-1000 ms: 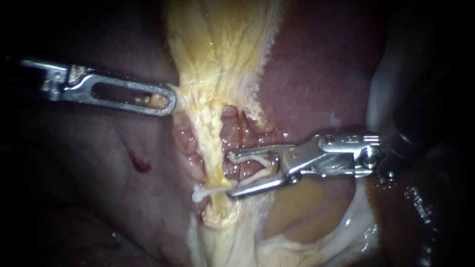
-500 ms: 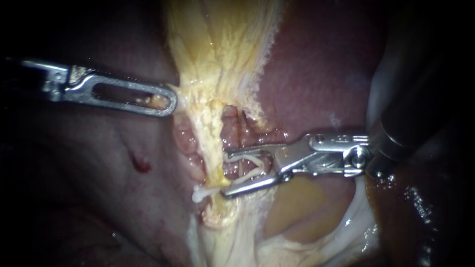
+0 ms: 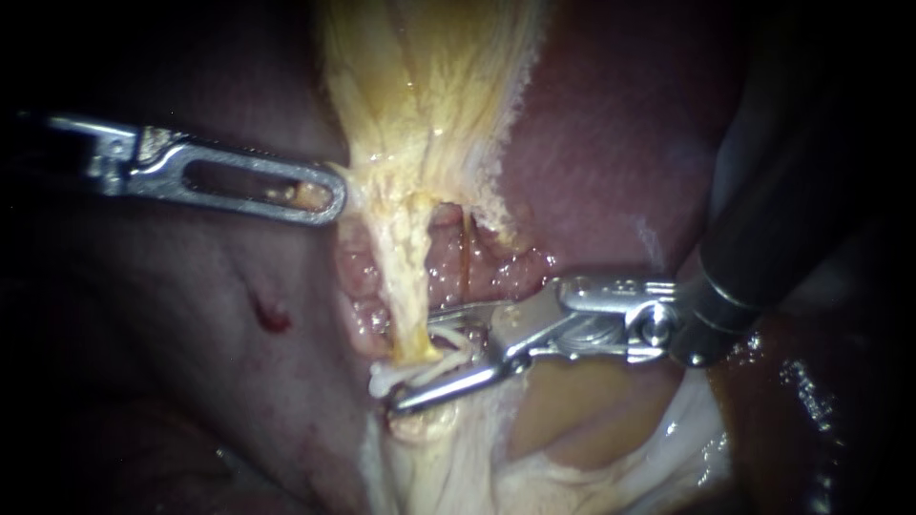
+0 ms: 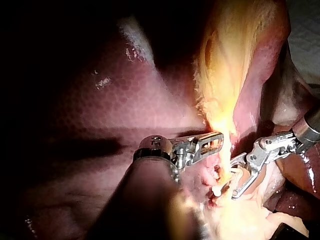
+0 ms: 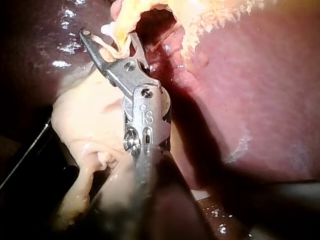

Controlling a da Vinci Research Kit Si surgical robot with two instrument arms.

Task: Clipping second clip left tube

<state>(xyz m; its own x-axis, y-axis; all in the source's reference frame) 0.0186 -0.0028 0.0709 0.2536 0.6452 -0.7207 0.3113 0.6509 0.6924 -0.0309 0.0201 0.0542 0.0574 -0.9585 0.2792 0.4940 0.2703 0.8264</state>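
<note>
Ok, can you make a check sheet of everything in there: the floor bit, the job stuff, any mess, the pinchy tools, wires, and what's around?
Surface: liver, dark red and wet, with a small red spot below the left instrument.
Job's things: yellowish tube; one white clip on the tube; a loaded clip that appears to straddle the tube just above it.
Clutter: nothing seen.
Instruments: left instrument, jaws shut on the yellowish tissue at its edge; right instrument, jaws wide apart, holding the loaded clip between them.
Cables: nothing seen.
Surroundings: pale tissue under the right instrument; dark beyond.
</note>
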